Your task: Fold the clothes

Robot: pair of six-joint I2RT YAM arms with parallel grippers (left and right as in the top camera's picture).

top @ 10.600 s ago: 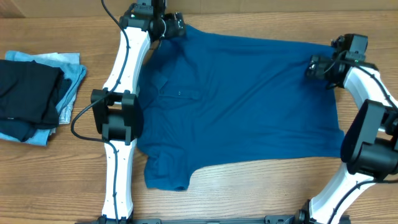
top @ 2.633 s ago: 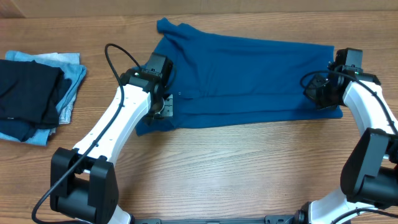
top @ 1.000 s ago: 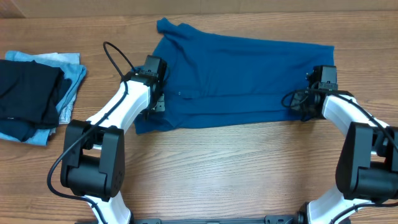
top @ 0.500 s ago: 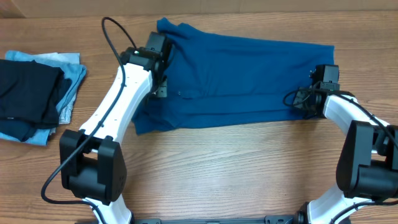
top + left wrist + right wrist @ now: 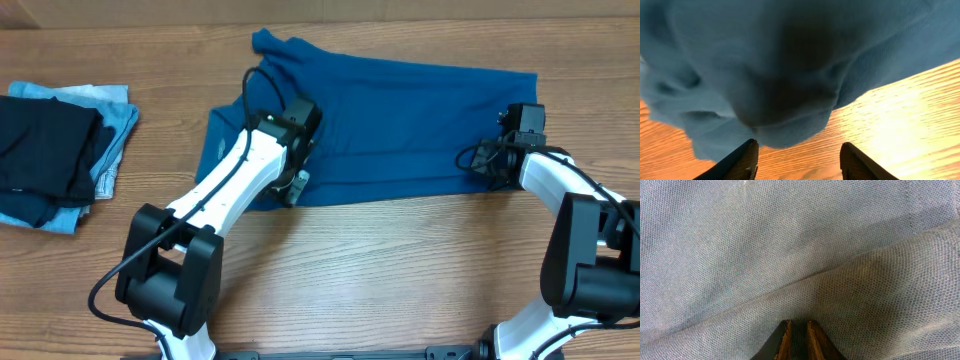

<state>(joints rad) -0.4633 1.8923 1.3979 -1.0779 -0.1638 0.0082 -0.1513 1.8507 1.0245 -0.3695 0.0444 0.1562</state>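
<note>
Shirt folded lengthwise — left pincer released, right pincer clenched atop it.

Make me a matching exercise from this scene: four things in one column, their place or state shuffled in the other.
Things:
1. shirt
2. black garment
3. left gripper
4. right gripper

Place or state:
A. far left of the table, lying on a pale blue garment
B. fingers wide apart, at the shirt's near edge
C. fingers nearly together, over the shirt's right end
D. middle of the table, folded lengthwise

Pairs: 1-D, 2-A, 3-B, 4-C
</note>
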